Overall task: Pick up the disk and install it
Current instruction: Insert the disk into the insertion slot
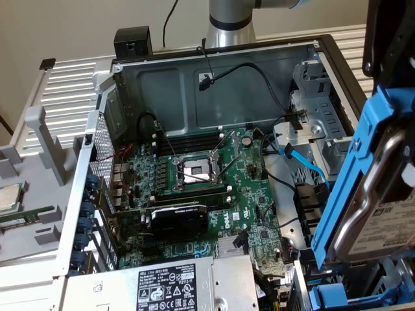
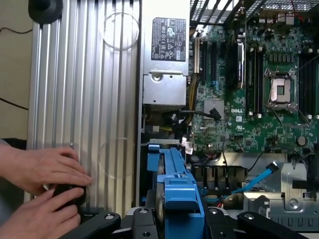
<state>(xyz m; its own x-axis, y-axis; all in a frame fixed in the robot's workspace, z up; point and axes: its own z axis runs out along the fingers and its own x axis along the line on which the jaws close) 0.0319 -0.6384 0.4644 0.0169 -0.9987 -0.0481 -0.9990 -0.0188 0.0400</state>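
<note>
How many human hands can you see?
2: one hand flat on the ribbed metal panel, the other hand beside it at a black knob. Others may be hidden.

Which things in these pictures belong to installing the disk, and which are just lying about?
Belong to the job:
- silver-grey metal hard disk in its bright blue plastic carrier
- black gripper, clamped on that carrier
- open grey metal computer case, probably where it goes

Lying about:
- large grey power-supply box with a black-and-white label
- small square silver processor chip, at the exterior view's left
</note>
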